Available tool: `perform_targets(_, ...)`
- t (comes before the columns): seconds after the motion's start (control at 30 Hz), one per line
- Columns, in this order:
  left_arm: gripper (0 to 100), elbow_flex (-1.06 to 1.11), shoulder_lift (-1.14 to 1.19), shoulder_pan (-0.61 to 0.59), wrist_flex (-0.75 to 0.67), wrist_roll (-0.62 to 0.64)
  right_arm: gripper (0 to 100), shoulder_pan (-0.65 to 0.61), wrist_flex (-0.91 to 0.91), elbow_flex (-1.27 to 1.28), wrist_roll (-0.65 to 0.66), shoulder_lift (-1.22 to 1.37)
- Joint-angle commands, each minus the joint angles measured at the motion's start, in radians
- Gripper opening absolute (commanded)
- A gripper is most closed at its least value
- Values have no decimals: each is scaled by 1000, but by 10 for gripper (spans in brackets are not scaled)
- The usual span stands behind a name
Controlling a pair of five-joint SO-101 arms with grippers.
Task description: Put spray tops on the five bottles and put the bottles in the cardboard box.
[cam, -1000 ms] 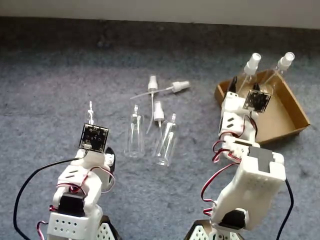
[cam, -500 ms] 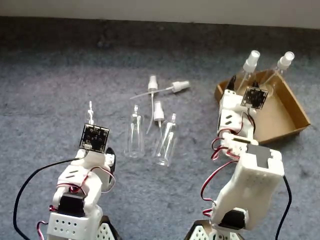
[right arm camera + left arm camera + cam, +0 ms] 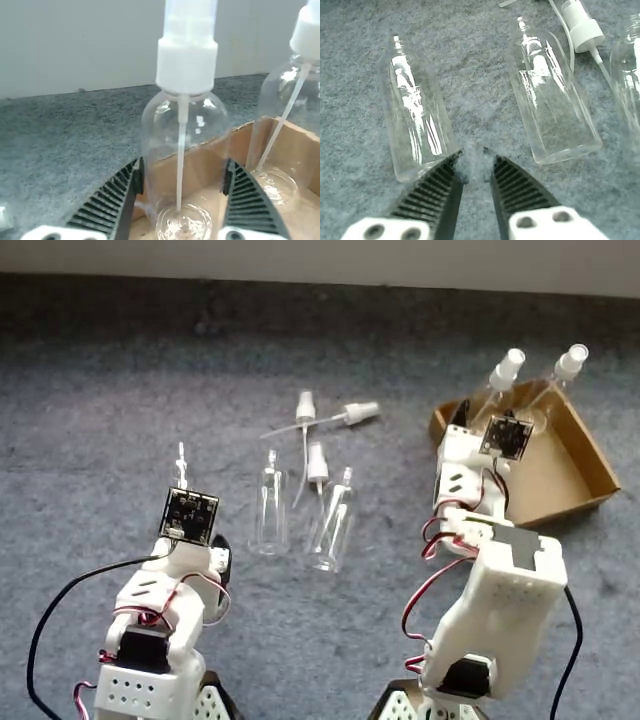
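- The capped bottle (image 3: 185, 145) (image 3: 500, 382) stands upright in the cardboard box (image 3: 570, 475) (image 3: 245, 150), at the end nearest the loose parts. Its white spray top is on and the dip tube runs down to the base.
- The right gripper (image 3: 182, 171) has let go of this bottle, with one black ribbed finger on each side of its body.
- A second capped bottle (image 3: 287, 125) (image 3: 565, 370) stands just beside it in the box, apart from the fingers.
- Three bottles lie on the grey carpet (image 3: 100, 390) without tops: the first open bottle (image 3: 415, 110) (image 3: 181, 468), the middle open bottle (image 3: 552, 100) (image 3: 268, 510) and the third open bottle (image 3: 630, 75) (image 3: 332, 525).
- The left gripper (image 3: 475, 155) sits low over the carpet, its fingers slightly parted with nothing between them. Its tips are just beside the base of the first open bottle.
- Three loose spray tops lie near the necks of the middle and third bottles. The nearest spray top (image 3: 317, 462) (image 3: 582, 27) lies between those necks. The upright spray top (image 3: 306, 408) and the sideways spray top (image 3: 360, 412) lie farther from the arms.
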Motion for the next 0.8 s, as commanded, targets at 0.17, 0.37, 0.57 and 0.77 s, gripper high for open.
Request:
perform_targets(0.17,5,21,-8,18,-14,-8,251,-12,2,-7,12,-94)
perform_targets(0.37,5,21,-8,18,-14,-8,251,-10,1,10,14,-97)
perform_targets(0.57,5,21,-8,16,-14,-8,251,-10,-1,18,68,-99)
perform_targets(0.77,5,21,-8,16,-14,-8,251,-10,-1,19,68,-99)
